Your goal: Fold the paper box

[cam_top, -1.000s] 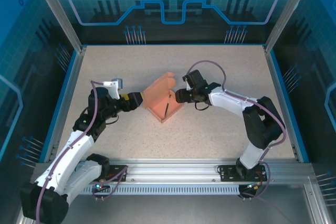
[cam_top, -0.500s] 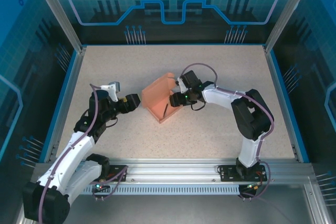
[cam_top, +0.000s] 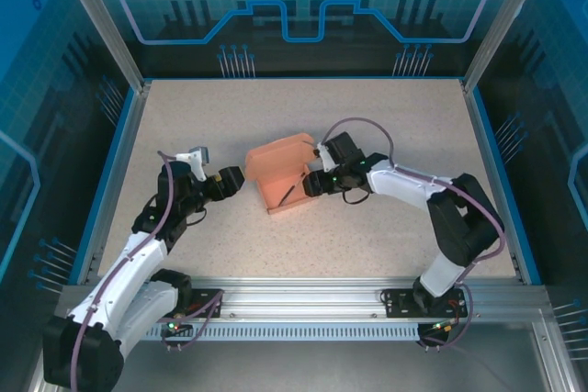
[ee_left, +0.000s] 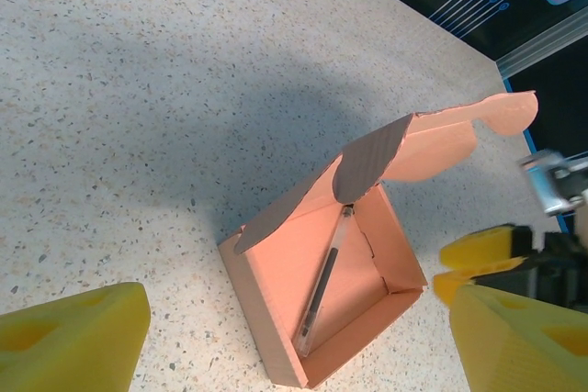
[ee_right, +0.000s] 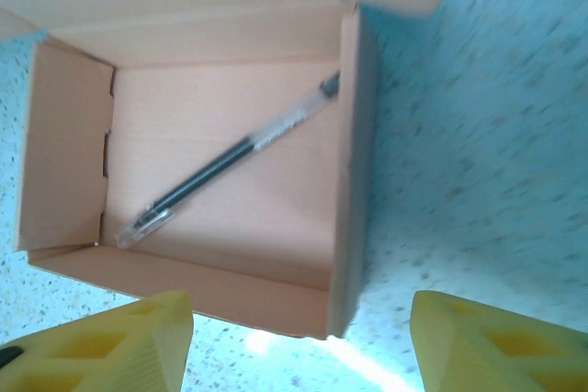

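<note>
The paper box point(cam_top: 285, 193) is a salmon-pink open tray at the table's middle, its lid flap point(cam_top: 276, 154) raised and leaning toward the far side. A thin dark pen point(ee_left: 323, 284) lies diagonally inside the paper box point(ee_left: 276, 273). My left gripper point(cam_top: 232, 181) stands open just left of the box, apart from it; its yellow fingers point(ee_left: 78, 337) frame the tray. My right gripper point(cam_top: 310, 183) is open at the box's right side. In the right wrist view the box's point(ee_right: 211, 98) near corner sits just ahead of the gap of the right gripper point(ee_right: 299, 309), ungripped, and the pen point(ee_right: 225, 161) shows inside.
The speckled tabletop point(cam_top: 386, 117) is walled by blue-edged transparent panels point(cam_top: 119, 153) on the left, right and back. An aluminium rail point(cam_top: 303, 298) with the arm bases runs along the near edge. The right gripper's yellow fingertip point(ee_left: 482, 250) shows beside the box in the left wrist view.
The box has slid a little to the left and turned clockwise, its lid swinging from far left toward the far side. The right gripper swung in and back beside it. The left gripper drew slightly back.
</note>
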Controlling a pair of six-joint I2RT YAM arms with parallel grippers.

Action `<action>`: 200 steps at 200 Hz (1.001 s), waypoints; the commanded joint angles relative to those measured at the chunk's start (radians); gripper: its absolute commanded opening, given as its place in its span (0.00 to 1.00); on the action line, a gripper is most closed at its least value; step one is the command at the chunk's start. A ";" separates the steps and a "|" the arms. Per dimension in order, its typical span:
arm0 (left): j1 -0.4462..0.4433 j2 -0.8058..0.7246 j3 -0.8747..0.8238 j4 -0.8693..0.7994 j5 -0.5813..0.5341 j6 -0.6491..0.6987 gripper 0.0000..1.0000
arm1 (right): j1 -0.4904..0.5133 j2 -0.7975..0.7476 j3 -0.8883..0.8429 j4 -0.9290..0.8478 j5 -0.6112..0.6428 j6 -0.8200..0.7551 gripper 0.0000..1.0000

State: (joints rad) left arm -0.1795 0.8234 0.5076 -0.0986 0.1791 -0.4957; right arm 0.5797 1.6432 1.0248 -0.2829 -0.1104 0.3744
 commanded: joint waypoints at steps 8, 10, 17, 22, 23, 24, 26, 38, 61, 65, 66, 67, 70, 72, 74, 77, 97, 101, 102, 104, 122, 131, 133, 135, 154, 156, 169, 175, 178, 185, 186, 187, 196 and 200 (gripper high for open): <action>0.005 0.010 -0.013 0.065 0.033 0.036 0.87 | -0.052 -0.058 0.050 0.030 0.064 -0.192 0.66; 0.006 0.012 -0.015 0.068 0.035 0.037 0.87 | -0.055 -0.057 0.053 0.035 0.061 -0.204 0.66; 0.005 0.024 -0.017 0.082 0.040 0.042 0.86 | -0.063 -0.052 0.066 0.050 0.056 -0.246 0.67; 0.003 0.035 -0.018 0.092 0.044 0.047 0.87 | -0.068 -0.046 0.076 0.058 0.049 -0.274 0.67; 0.003 0.036 -0.018 0.094 0.045 0.048 0.87 | -0.068 -0.045 0.078 0.059 0.047 -0.280 0.67; 0.003 0.039 -0.018 0.095 0.046 0.050 0.87 | -0.069 -0.043 0.080 0.061 0.046 -0.285 0.67; 0.003 0.043 -0.018 0.098 0.049 0.053 0.87 | -0.071 -0.040 0.084 0.062 0.043 -0.296 0.67; -0.001 0.072 -0.014 0.110 0.060 0.066 0.87 | -0.081 -0.015 0.114 0.068 0.027 -0.349 0.67; -0.009 0.109 -0.011 0.128 0.069 0.072 0.87 | -0.095 0.046 0.183 0.064 -0.019 -0.414 0.66; -0.010 0.111 -0.012 0.132 0.069 0.072 0.87 | -0.096 0.058 0.192 0.063 -0.027 -0.424 0.66; -0.010 0.111 -0.012 0.132 0.068 0.072 0.87 | -0.097 0.060 0.194 0.062 -0.029 -0.426 0.66; -0.011 0.112 -0.012 0.133 0.070 0.072 0.87 | -0.098 0.065 0.197 0.062 -0.031 -0.429 0.66; -0.012 0.112 -0.014 0.134 0.069 0.071 0.87 | -0.098 0.073 0.207 0.059 -0.039 -0.436 0.65; -0.012 0.112 -0.014 0.135 0.069 0.071 0.87 | -0.099 0.080 0.213 0.057 -0.046 -0.442 0.65; -0.012 0.113 -0.014 0.135 0.069 0.069 0.86 | -0.100 0.086 0.219 0.054 -0.051 -0.445 0.65; -0.012 0.112 -0.015 0.136 0.067 0.068 0.87 | -0.101 0.094 0.227 0.051 -0.060 -0.452 0.65; -0.013 0.108 -0.018 0.128 0.062 0.066 0.87 | -0.100 0.145 0.269 0.041 -0.090 -0.486 0.64; -0.014 0.106 -0.019 0.124 0.060 0.067 0.87 | -0.100 0.152 0.276 0.041 -0.091 -0.491 0.63; -0.014 0.105 -0.018 0.124 0.060 0.067 0.87 | -0.100 0.154 0.277 0.040 -0.091 -0.493 0.63; -0.014 0.105 -0.017 0.123 0.060 0.066 0.87 | -0.100 0.158 0.281 0.039 -0.091 -0.495 0.63; -0.015 0.099 -0.018 0.113 0.058 0.069 0.87 | -0.101 0.185 0.305 0.034 -0.103 -0.519 0.61; -0.015 0.098 -0.017 0.111 0.056 0.068 0.87 | -0.101 0.192 0.312 0.034 -0.118 -0.529 0.58; -0.015 0.097 -0.017 0.111 0.056 0.068 0.87 | -0.100 0.194 0.313 0.033 -0.120 -0.530 0.58; -0.015 0.097 -0.017 0.110 0.055 0.068 0.86 | -0.101 0.195 0.314 0.033 -0.123 -0.533 0.57; -0.015 0.098 -0.015 0.105 0.051 0.072 0.87 | -0.101 0.209 0.321 0.024 -0.114 -0.542 0.50; -0.015 0.099 -0.015 0.106 0.051 0.072 0.87 | -0.102 0.210 0.321 0.022 -0.111 -0.544 0.49; -0.015 0.100 -0.015 0.106 0.049 0.073 0.86 | -0.102 0.218 0.324 0.014 -0.106 -0.553 0.43; -0.015 0.102 -0.015 0.106 0.047 0.073 0.87 | -0.101 0.220 0.325 0.011 -0.104 -0.555 0.40; -0.015 0.102 -0.015 0.107 0.046 0.072 0.87 | -0.102 0.222 0.325 0.010 -0.103 -0.556 0.39; -0.015 0.105 -0.014 0.105 0.047 0.075 0.86 | -0.102 0.223 0.326 0.008 -0.103 -0.559 0.36; -0.015 0.105 -0.014 0.105 0.047 0.075 0.86 | -0.101 0.223 0.326 0.007 -0.103 -0.560 0.36; -0.015 0.105 -0.014 0.106 0.047 0.075 0.87 | -0.101 0.224 0.327 0.007 -0.102 -0.560 0.35; -0.015 0.109 -0.011 0.102 0.046 0.076 0.87 | -0.101 0.223 0.327 0.004 -0.103 -0.563 0.32; -0.015 0.109 -0.011 0.102 0.046 0.077 0.87 | -0.101 0.222 0.328 0.004 -0.101 -0.564 0.31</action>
State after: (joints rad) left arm -0.1883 0.9360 0.5007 -0.0013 0.2176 -0.4431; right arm 0.4877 1.8446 1.3224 -0.2493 -0.1955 -0.1642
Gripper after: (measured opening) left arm 0.865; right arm 0.341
